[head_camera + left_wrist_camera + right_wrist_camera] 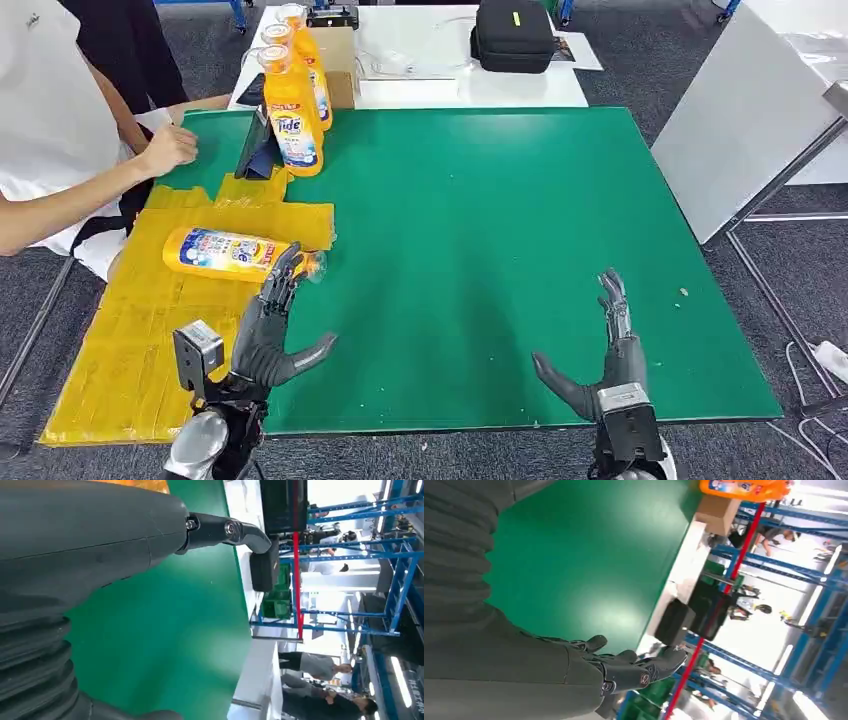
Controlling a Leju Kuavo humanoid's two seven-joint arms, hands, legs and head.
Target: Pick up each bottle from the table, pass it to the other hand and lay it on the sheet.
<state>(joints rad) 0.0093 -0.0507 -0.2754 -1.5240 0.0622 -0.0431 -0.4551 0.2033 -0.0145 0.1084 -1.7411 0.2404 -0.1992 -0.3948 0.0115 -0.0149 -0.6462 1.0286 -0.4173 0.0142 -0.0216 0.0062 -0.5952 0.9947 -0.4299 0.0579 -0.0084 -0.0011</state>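
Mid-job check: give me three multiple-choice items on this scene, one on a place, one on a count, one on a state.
1. Where is the lying bottle?
A. on the yellow sheet
B. on bare green mat
C. on the white table

2. How many bottles stand upright at the mat's far left corner?
A. one
B. three
C. four

3. The right hand is:
A. holding a bottle
B. open, holding nothing
C. pressing the black case

Answers: A, it rests on the sheet, cap towards the left hand; B, three upright bottles; B, its fingers are spread above green mat.
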